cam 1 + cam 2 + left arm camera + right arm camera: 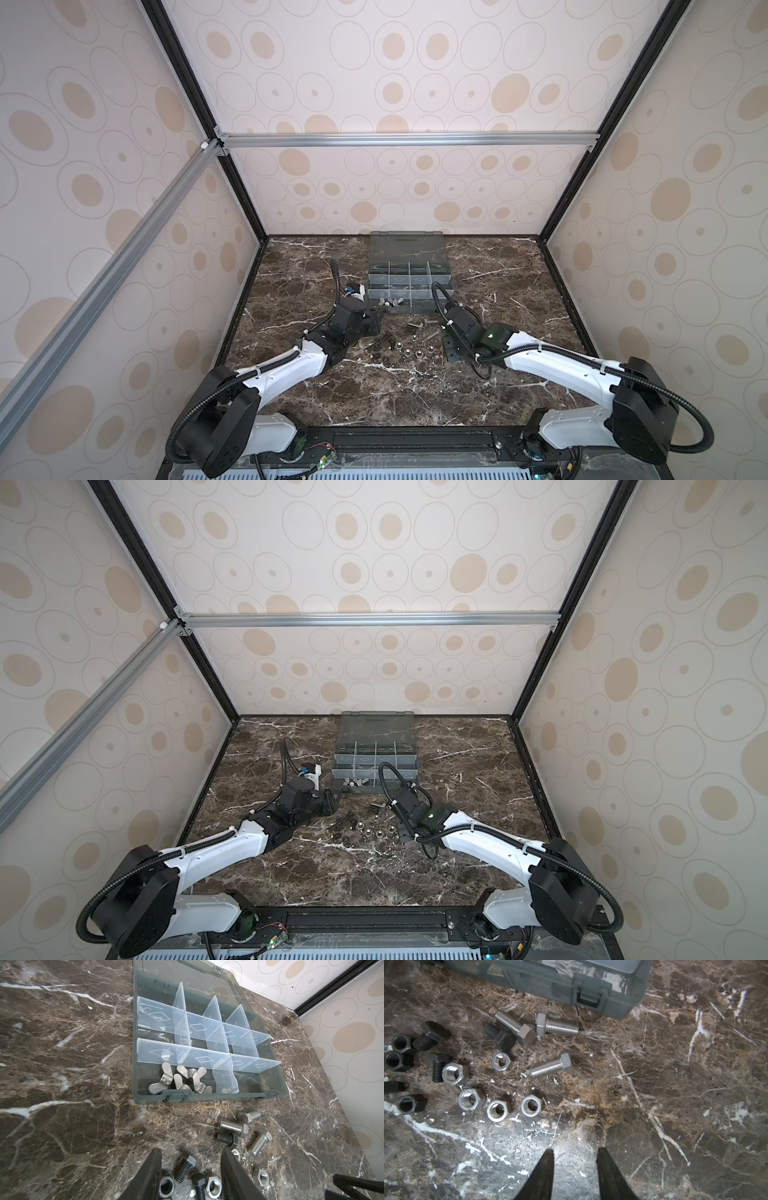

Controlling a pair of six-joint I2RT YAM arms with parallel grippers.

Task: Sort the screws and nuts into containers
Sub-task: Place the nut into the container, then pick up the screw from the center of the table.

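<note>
Silver and black screws (pixel 556 1026) and hex nuts (pixel 455 1073) lie loose on the marble in front of the grey organiser box (pixel 409 282). Its containers (pixel 158 1020) are split by pale dividers. The near-left one holds several silver wing nuts (pixel 180 1080). My left gripper (pixel 190 1150) hangs open over a black screw (pixel 185 1167), a black nut (pixel 166 1185) and a silver nut (pixel 214 1186), gripping none of them. My right gripper (pixel 575 1150) is open above bare marble, to the right of the pile (pixel 399 347).
The box lid (pixel 405 245) lies open flat toward the back wall. Patterned walls with black frame posts (pixel 245 195) close the table on three sides. Bare marble (pixel 519 291) stretches right of the box.
</note>
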